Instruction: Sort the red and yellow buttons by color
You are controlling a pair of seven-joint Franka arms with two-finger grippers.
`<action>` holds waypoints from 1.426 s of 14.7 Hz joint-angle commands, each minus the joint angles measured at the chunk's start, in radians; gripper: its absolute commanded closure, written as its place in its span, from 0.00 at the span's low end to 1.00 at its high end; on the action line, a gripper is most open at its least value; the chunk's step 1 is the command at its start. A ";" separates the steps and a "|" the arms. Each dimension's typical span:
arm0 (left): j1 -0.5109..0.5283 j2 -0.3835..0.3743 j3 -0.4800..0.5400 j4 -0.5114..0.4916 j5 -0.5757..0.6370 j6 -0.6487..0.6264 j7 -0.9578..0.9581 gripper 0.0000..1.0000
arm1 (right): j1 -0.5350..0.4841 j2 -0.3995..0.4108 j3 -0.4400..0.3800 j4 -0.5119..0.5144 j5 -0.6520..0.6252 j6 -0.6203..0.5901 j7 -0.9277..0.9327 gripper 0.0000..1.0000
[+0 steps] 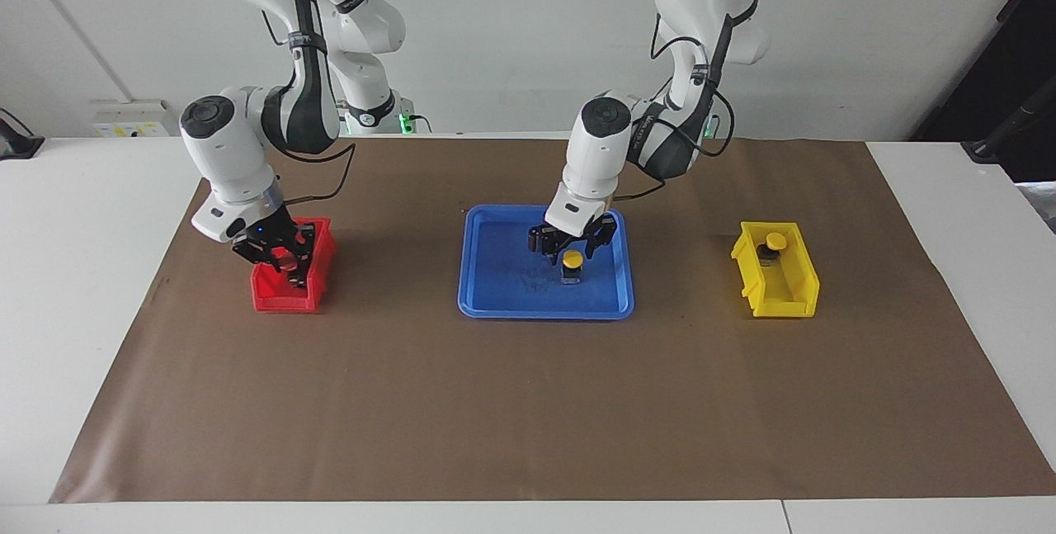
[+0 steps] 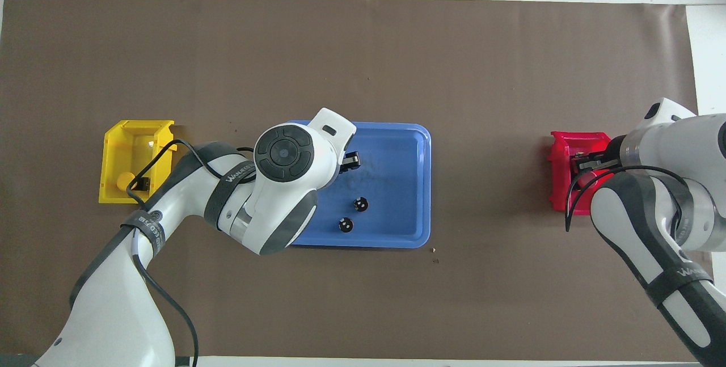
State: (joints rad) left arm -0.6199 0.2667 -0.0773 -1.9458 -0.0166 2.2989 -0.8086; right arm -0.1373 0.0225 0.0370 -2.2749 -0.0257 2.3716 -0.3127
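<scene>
Since the left pincer sits low in the tray with the yellow button between its fingers, a grip is judged to be near. The fingers are not yet tight on it.

Risks from here:
- Round cap: if it is pinched off-centre, the button can be squeezed out or tipped onto its side.
- If only the cap is caught and not the base, the button can be twisted or dropped on the lift.
- Tray rim: it must be cleared on the way to the yellow bin, or the button gets knocked loose.
- A second yellow button is already in that bin, at the end nearer the robots. A release right above it could bounce the new one out.

Two dark cylinders are stood in the tray, just nearer the robots than the pincer. They are not part of the sort and can be clipped if the wrist is swung low.

The right pincer is closed, down inside the red bin, well apart at the right arm's end. Something red is seen at its tips, but whether a red button is held cannot be made out. No clash between the arms is expected.
</scene>
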 commanded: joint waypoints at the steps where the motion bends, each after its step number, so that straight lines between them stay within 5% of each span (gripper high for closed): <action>1: -0.006 0.016 0.014 0.027 0.033 -0.002 -0.020 0.43 | -0.013 -0.018 0.009 -0.012 0.017 0.015 -0.032 0.23; 4: -0.003 0.019 0.016 0.030 0.032 -0.001 -0.020 0.44 | -0.013 -0.010 0.009 0.024 0.013 -0.018 -0.034 0.08; 8: 0.003 0.025 0.016 0.039 0.033 0.001 -0.020 0.47 | 0.001 0.014 0.014 0.242 0.015 -0.291 -0.002 0.01; 11: -0.010 0.025 0.014 0.038 0.033 -0.002 -0.064 0.94 | 0.053 -0.012 0.015 0.374 0.015 -0.476 0.099 0.01; 12: -0.011 0.025 0.016 0.039 0.033 -0.004 -0.066 0.99 | 0.056 -0.021 0.015 0.418 0.016 -0.545 0.130 0.01; 15: 0.008 0.025 0.019 0.080 0.033 -0.056 -0.060 0.99 | 0.053 -0.038 0.017 0.527 0.018 -0.719 0.172 0.01; 19: 0.138 -0.009 0.019 0.267 0.033 -0.401 0.088 0.99 | 0.036 -0.046 0.004 0.652 0.018 -0.891 0.169 0.01; 21: 0.244 -0.050 0.019 0.269 0.033 -0.459 0.240 0.99 | 0.024 -0.046 -0.002 0.707 0.015 -0.972 0.165 0.01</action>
State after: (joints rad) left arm -0.4672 0.2515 -0.0518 -1.6942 -0.0056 1.9164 -0.6912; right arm -0.0919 -0.0359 0.0340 -1.6371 -0.0227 1.4738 -0.1483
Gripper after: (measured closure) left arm 0.586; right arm 0.004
